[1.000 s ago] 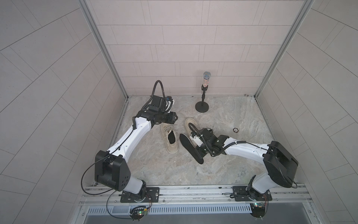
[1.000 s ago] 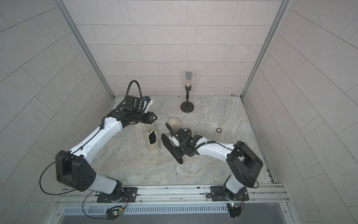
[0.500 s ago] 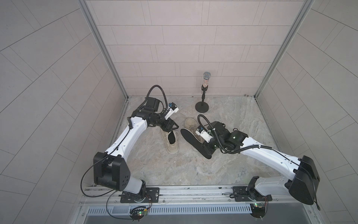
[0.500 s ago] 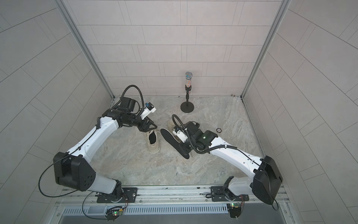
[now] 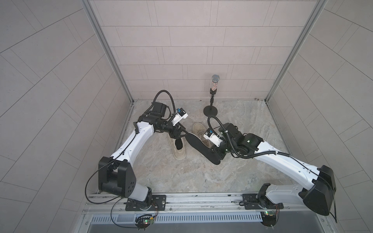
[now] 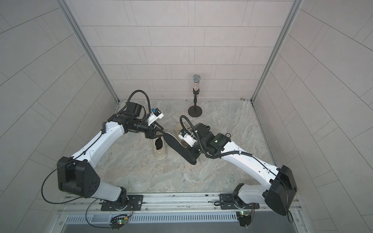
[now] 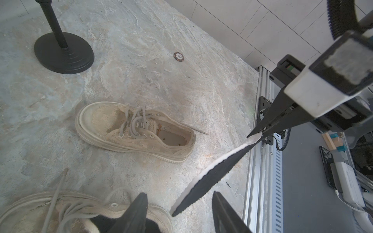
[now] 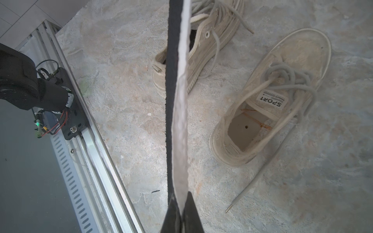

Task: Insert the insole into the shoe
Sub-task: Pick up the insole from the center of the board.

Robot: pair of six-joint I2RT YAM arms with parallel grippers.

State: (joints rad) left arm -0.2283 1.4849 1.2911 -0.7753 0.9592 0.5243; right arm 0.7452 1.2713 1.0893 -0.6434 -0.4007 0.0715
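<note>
1. We see the insole point(image 5: 199, 146) as a long, flat strip with rounded ends. One face is black and fuzzy, the other white foam with a ragged edge. It slants in the air above the worktop point(image 5: 181, 177), between the two arms.
2. The right end effector point(image 8: 181, 199) is pinched tight on one end of the insole. The left end effector point(image 7: 179, 194) has its jaws partly apart, and the insole's free tip lies between them; we cannot tell whether it touches them.
3. The empty shoe point(image 8: 268, 94) is a scuffed beige canvas sneaker with a ribbed rubber sole and grey laces. It lies on the worktop with its pale footbed bare. Its tongue label point(image 8: 271, 99) reads "SPORT".
4. The second shoe point(image 5: 177, 150), of the same kind, lies just beside it, and black shows in its opening.
5. The worktop looks like marbled grey-beige stone. A glittery microphone point(image 5: 215, 82) stands on a round black stand point(image 5: 211, 111) near the back wall.
6. Compared with a second ago, the right arm has stretched outward and the left wrist has rolled towards the insole's tip. Both shoes lie where they were.
</note>
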